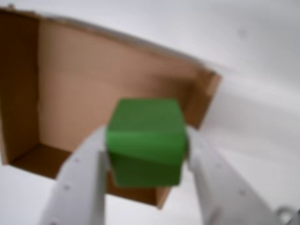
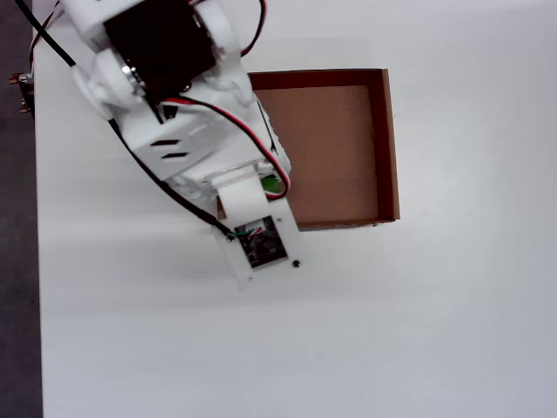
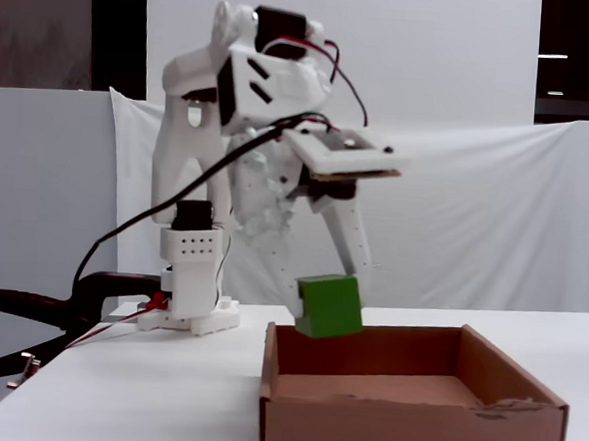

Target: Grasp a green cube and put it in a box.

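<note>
My gripper (image 1: 146,140) is shut on the green cube (image 1: 146,140), held between two white fingers (image 1: 82,178). In the fixed view the green cube (image 3: 329,305) hangs in the gripper (image 3: 329,305) just above the near-left part of the brown cardboard box (image 3: 412,418). In the overhead view only a sliver of the cube (image 2: 272,184) shows under the arm, at the left edge of the box (image 2: 388,148). In the wrist view the box's floor (image 1: 93,79) lies behind and below the cube. The box holds nothing that I can see.
The white arm's base (image 3: 191,304) stands behind the box on the white table (image 2: 392,331). A black clamp (image 3: 39,310) sticks out at the table's left edge in the fixed view. A white cloth backdrop hangs behind.
</note>
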